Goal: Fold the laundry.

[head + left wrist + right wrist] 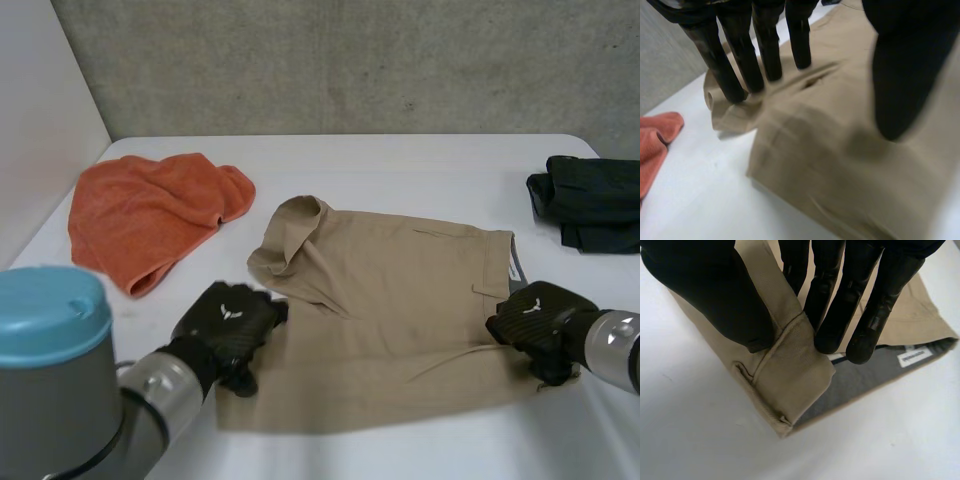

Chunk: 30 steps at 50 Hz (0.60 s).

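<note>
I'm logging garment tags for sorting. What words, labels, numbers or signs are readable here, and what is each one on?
On the white tag inside the waistband of the khaki shorts: dark print, too blurred to read.
On the back of the left hand and of the right hand: a small white emblem each, no letters.
No other text or number can be seen.

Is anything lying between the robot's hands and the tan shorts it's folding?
Nothing visible does. The right hand pinches the tan shorts at the waistband corner, and the left hand holds straight fingers just above the cloth at its opposite end. The orange towel and the dark garment lie apart from the shorts, off to either side.
</note>
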{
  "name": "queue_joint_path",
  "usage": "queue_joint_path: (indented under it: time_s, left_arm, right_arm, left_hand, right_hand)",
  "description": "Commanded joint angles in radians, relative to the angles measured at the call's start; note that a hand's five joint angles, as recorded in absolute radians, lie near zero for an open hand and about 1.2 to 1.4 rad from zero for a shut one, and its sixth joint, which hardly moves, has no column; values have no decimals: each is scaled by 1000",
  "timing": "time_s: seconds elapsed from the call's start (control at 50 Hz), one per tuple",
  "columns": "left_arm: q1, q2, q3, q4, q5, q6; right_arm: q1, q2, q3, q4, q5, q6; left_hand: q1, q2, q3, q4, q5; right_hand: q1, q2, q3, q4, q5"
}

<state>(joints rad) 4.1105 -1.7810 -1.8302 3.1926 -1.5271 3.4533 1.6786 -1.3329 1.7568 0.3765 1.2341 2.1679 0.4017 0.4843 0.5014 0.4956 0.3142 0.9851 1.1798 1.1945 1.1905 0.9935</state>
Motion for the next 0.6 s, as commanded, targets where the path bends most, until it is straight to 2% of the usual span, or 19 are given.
queue_joint_path:
  time_s: [0.02, 0.1, 0.22, 0.3, 0.34, 0.42, 0.52, 0.6]
  left_arm:
    - [4, -58, 133, 47, 1, 4]
    - [7, -98, 232, 122, 4, -3]
    - [7, -274, 386, 184, 11, -5]
    - [2, -423, 506, 184, 77, -11]
    - [4, -497, 564, 187, 148, -19]
    - [10, -592, 655, 196, 203, -34]
    - [16, -693, 772, 194, 173, -36]
    - [65, -751, 860, 193, 84, -29]
  right_arm:
    - [9, 15, 26, -4, -4, 3]
    - [10, 15, 30, -10, -5, 4]
    - [12, 15, 41, -51, -4, 27]
    - [15, 18, 43, -71, -5, 50]
    - [13, 20, 46, -76, -5, 53]
    - [13, 26, 49, -82, -5, 53]
    - [13, 26, 61, -88, -7, 55]
    - [12, 26, 69, -99, -7, 55]
  left_hand:
    - [-30, -112, -129, -124, -117]
    - [-18, -101, -118, -112, -105]
    - [-9, -92, -109, -103, -96]
    - [5, -77, -94, -88, -82]
    - [52, -30, -47, -41, -35]
    - [126, 43, 26, 32, 39]
    - [146, 64, 47, 53, 59]
    - [208, 126, 108, 114, 121]
  right_hand:
    - [411, 217, 202, 206, 228]
    - [411, 217, 202, 206, 228]
    - [411, 217, 202, 206, 228]
    - [411, 217, 202, 206, 228]
    - [411, 217, 202, 206, 228]
    - [411, 217, 202, 206, 228]
    - [411, 217, 202, 206, 228]
    - [411, 217, 202, 206, 228]
